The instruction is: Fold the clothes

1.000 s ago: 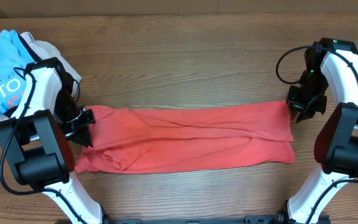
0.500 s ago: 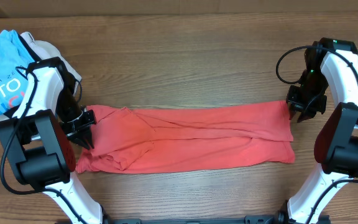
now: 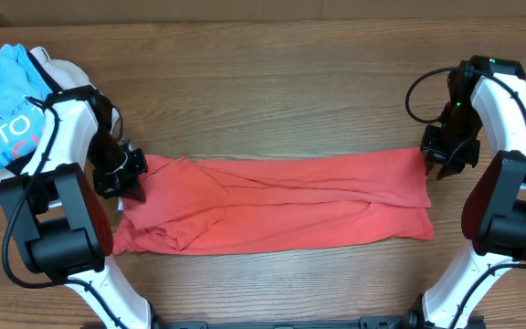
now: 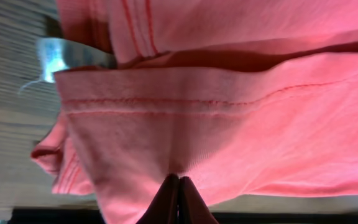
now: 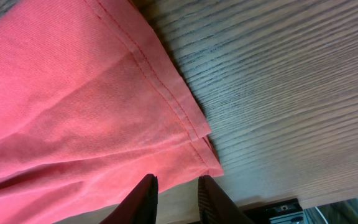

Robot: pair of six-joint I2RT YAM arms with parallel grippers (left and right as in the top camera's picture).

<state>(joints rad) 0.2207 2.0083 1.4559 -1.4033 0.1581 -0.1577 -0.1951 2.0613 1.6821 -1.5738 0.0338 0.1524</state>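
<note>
Above the T-shirt [image 3: 281, 206] hem at its 9 o'clock end, left gripper [image 4: 178, 186] was shut and empty. Right gripper [image 5: 178, 200] sat narrowly parted over the 3 o'clock corner, holding nothing. T-shirt lay as a long band mid-table [image 3: 272, 100]. Risk: a one-sided lift would likely drag and bunch it.

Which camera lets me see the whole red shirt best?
The overhead view: the coral-red cotton T-shirt lies there whole, a long folded strip. The left wrist shows only a stitched hem close up; the right wrist only one corner.
</note>
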